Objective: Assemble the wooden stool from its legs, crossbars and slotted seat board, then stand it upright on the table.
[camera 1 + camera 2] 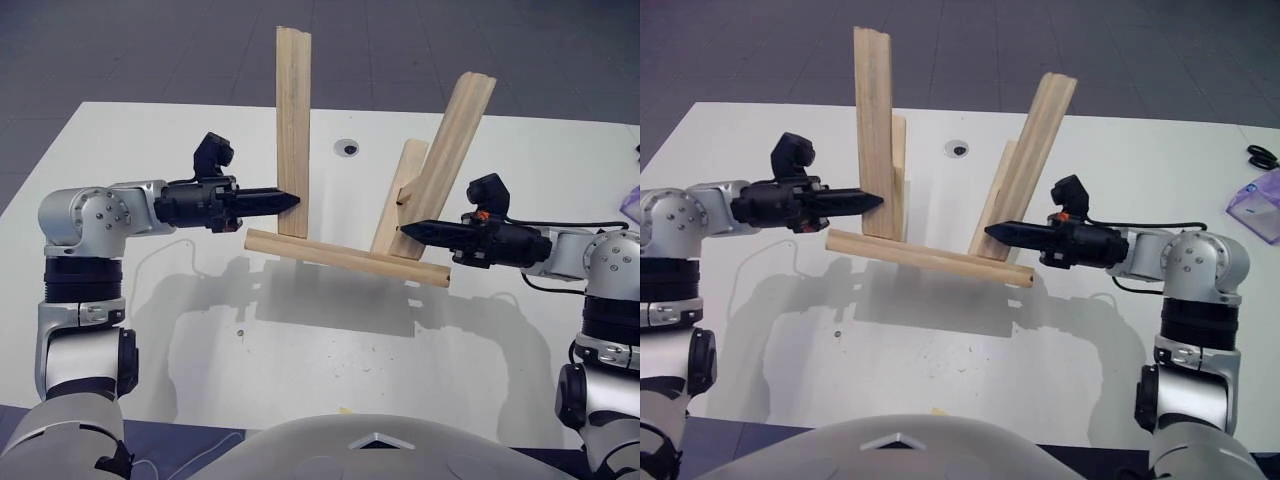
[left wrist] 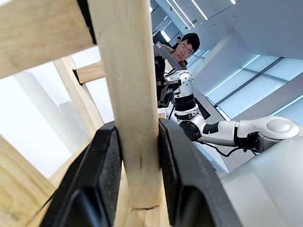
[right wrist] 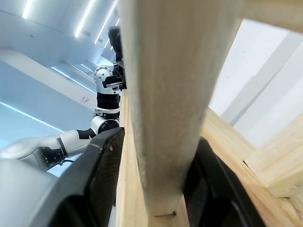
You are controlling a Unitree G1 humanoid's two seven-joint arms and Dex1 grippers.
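Left hand (image 1: pixel 296 200) and right hand (image 1: pixel 403 229) clamp the stool frame (image 1: pixel 340 256) between them.

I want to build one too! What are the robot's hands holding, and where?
Left hand pinches the upright stool leg; right hand the leaning leg, both just above the seat board.

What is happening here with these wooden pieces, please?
The robot is holding a partly built stool frame between its two arms. The left arm's jaws are shut on an upright leg, and the right arm's jaws are shut on a tilted leg. The seat board runs across the lower ends of both legs. Judging by its shadow, the frame seems lifted off the white table, so the stool is not yet standing there.
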